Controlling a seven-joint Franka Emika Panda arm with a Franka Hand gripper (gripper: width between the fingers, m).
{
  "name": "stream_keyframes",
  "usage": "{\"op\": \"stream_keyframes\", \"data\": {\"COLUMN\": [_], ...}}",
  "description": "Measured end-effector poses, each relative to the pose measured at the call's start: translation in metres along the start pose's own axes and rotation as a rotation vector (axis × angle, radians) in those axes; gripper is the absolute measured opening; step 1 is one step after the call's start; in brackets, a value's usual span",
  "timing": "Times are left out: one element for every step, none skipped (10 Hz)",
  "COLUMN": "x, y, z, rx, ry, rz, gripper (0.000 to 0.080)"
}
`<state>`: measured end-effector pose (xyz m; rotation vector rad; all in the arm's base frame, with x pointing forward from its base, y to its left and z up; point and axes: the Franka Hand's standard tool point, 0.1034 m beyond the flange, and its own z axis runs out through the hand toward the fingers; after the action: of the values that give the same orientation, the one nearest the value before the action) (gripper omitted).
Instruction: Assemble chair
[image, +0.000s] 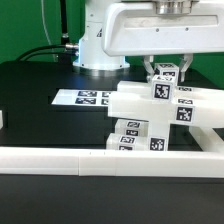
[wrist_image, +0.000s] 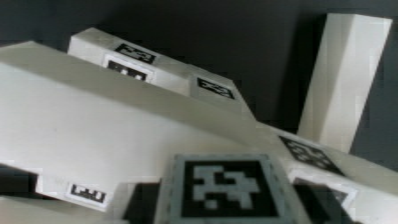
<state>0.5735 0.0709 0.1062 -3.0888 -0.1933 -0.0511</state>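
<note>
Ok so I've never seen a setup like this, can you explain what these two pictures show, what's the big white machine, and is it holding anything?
The big white machine is a robot arm that puts a chair together from loose parts. The exterior view is taken by a camera standing off the arm; the wrist view comes from a camera on the arm's wrist, looking down close at the parts.

On the black table sits a partly built stack of chunky matte white plastic chair parts with black-and-white square tags. Behind it lies a flat white sheet of printed tags, the marker board, which only helps the cameras. Along the front runs a long low white border rail.

The arm's tool is shut on a small white tagged chair piece at the top of the stack.
</note>
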Motion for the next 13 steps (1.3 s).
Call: {"op": "stream_keyframes", "data": {"x": [0.0000,0.0000,0.0000,-0.0003,-0.0006,-0.0013,-0.0009,-0.0008,-0.0008,-0.0007,-0.0007,-0.0006,-0.0005], "y": [0.0000,0.0000,0.0000,-0.0003,0.0000,-0.0002,-0.0005,-0.0005,-0.0005,-0.0006,-0.0007,-0.0008,-0.0013], "z": [0.0000,0.0000,0.0000,0.0003,0.0006,0.0006,0.0004,0.0004,0.0003,0.0003,0.0003,0.0003,0.0002], "rx": [0.000,0.000,0.000,0.008,0.012,0.024,0.033,0.034,0.035,0.037,0.039,0.042,0.048], "ry": [0.000,0.000,0.000,0.002,0.011,0.025,0.028,0.027,0.027,0.025,0.024,0.022,0.020], "rz": [0.017,0.040,0.040,0.192,0.352,0.485,0.584,0.633,0.668,0.752,0.824,0.890,0.959], "gripper": [0.0274,0.0274,0.0274,0.0274,0.0274,0.0274,0.0274,0.0274,0.0274,0.0274,0.0274,0.0274,0.0274]}}
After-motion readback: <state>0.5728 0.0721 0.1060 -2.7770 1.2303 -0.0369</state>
